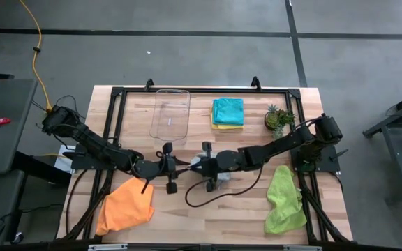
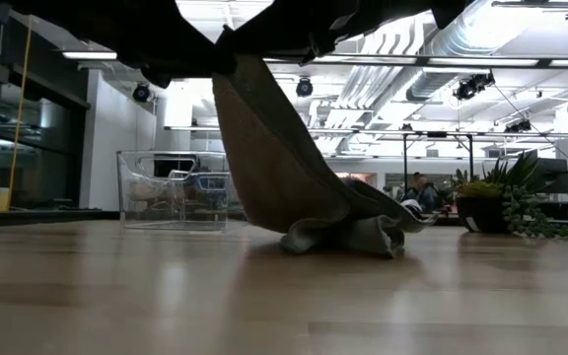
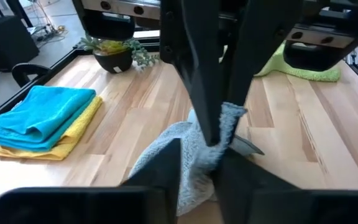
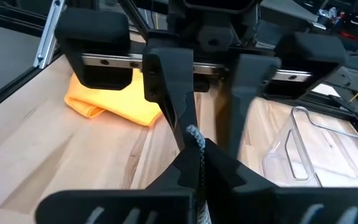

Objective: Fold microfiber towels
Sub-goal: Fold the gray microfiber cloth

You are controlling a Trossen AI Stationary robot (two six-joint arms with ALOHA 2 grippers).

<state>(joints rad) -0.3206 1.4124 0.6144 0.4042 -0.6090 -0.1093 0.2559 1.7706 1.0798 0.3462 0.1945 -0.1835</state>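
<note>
At the middle of the surface (image 1: 208,209) one towel (image 1: 218,178) hangs between the left hand (image 1: 175,167) and the right hand (image 1: 199,166). A tray (image 1: 170,113) sits at 11 o'clock, two stacked towels (image 1: 227,113) at 12, a plant (image 1: 279,119) at 2. Loose towels lie at 7 (image 1: 125,204) and 4 (image 1: 285,200).

Robotics lab or open industrial workspace. Wooden table (image 1: 208,209) edged by black metal frame, standing on grey concrete floor (image 1: 187,63) with dark seam lines. Yellow cable (image 1: 39,56) trails across floor to rig. Level view across table shows exposed silver ducting (image 2: 442,44), track spotlights (image 2: 473,84), strip lighting on open ceiling, glass-walled area at left. Person (image 2: 418,187) seated at desks far behind. Potted plant (image 2: 496,202) on table.
</note>
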